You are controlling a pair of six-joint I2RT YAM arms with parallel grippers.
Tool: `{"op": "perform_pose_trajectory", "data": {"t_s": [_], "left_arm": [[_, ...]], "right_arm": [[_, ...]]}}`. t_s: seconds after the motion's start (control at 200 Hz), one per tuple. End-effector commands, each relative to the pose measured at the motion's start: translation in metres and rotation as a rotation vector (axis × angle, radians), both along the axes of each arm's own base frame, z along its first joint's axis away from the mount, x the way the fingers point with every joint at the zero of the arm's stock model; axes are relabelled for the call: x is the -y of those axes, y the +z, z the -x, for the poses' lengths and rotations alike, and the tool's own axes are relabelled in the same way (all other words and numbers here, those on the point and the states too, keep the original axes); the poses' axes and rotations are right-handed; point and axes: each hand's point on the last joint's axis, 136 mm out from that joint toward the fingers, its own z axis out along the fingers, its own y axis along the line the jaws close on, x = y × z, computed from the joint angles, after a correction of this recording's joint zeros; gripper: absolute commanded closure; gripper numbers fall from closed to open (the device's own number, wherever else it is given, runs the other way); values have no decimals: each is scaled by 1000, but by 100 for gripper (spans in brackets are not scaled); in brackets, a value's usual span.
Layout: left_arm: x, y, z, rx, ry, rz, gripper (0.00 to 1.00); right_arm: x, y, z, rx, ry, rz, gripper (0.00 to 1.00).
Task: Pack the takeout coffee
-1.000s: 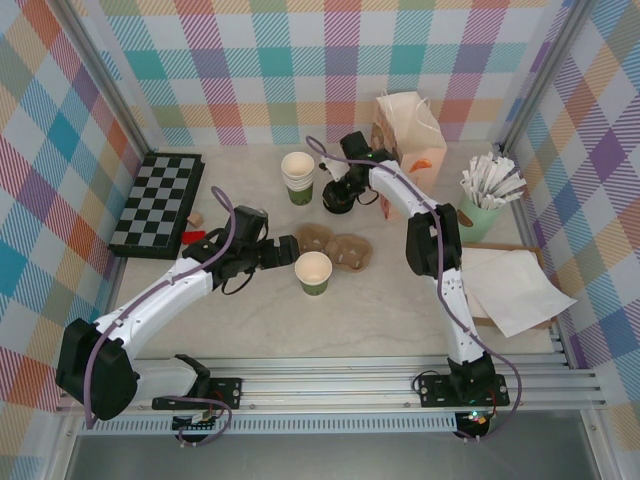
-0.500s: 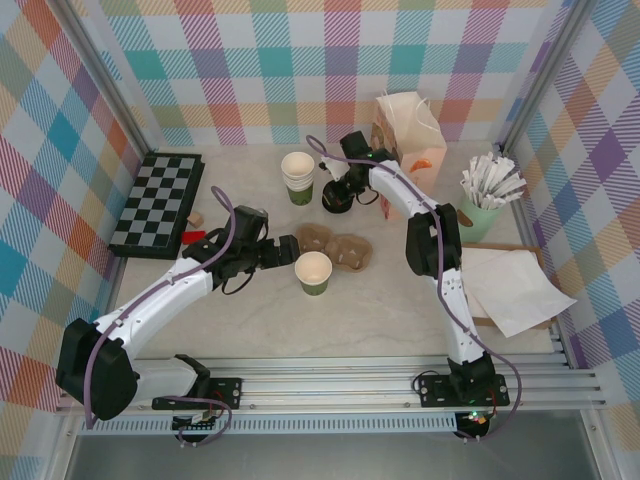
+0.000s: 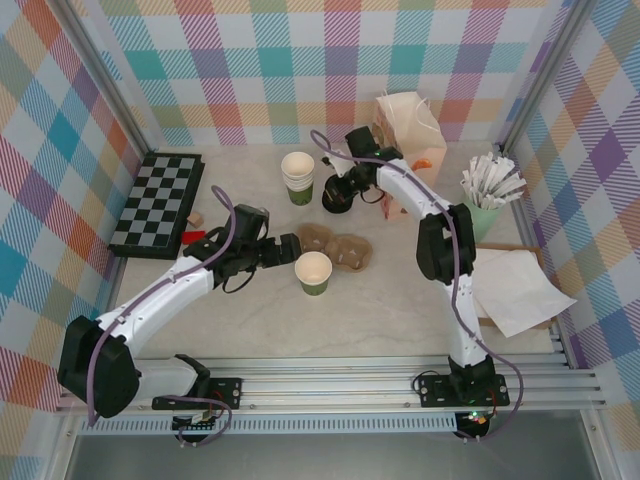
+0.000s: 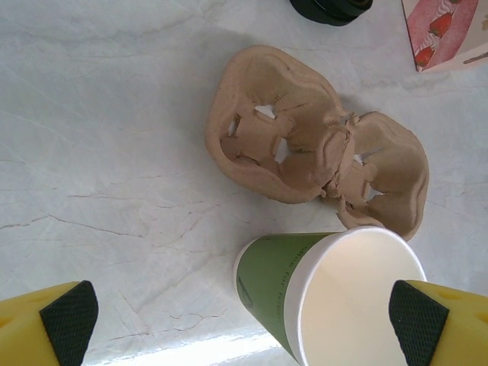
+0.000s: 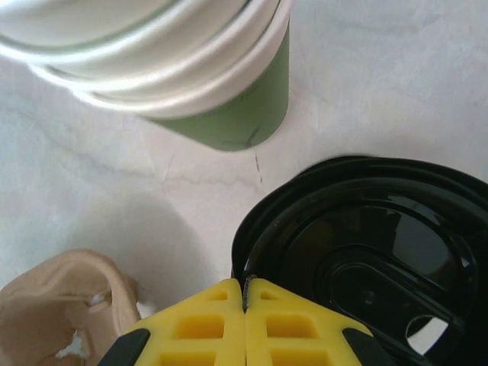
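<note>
The takeout coffee cup [image 3: 313, 272], dark green with a cream inside, stands open-topped in front of the brown pulp carrier [image 3: 336, 245]. My left gripper [image 3: 288, 251] is open. In the left wrist view the cup [image 4: 328, 297] sits between its fingertips [image 4: 69, 324], closer to the right one. The black lid [image 3: 338, 198] lies at the back, beside the stack of cups [image 3: 298, 176]. My right gripper [image 3: 341, 184] is shut. In the right wrist view its yellow fingertips [image 5: 245, 288] pinch the near rim of the black lid [image 5: 366, 252].
A chessboard [image 3: 157, 203] lies at the left. A white paper bag [image 3: 410, 125] stands at the back. A mint cup of white sticks [image 3: 486, 195] and loose paper sheets [image 3: 515, 288] are at the right. The carrier [image 4: 313, 145] has two hollows.
The right gripper has closed on the lid's rim, and the right arm's upper part has shifted slightly to the right. The left arm and the cup have not moved.
</note>
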Motion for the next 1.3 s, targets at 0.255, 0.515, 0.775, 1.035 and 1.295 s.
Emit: {"op": "perform_pose_trajectory", "data": {"t_s": [0.255, 0.515, 0.775, 1.035, 1.295], "left_arm": [[28, 33, -31, -116, -25, 217, 3], [56, 24, -52, -203, -167, 197, 9], [89, 14, -73, -268, -304, 244, 15], [107, 0, -80, -327, -381, 264, 31], [123, -5, -78, -350, -429, 300, 43]], "right_arm": [[8, 41, 83, 79, 150, -136, 90], [10, 37, 135, 111, 309, -112, 89], [5, 41, 157, 160, 396, -139, 89], [0, 37, 159, 166, 415, -133, 89], [0, 35, 160, 153, 418, -123, 90]]}}
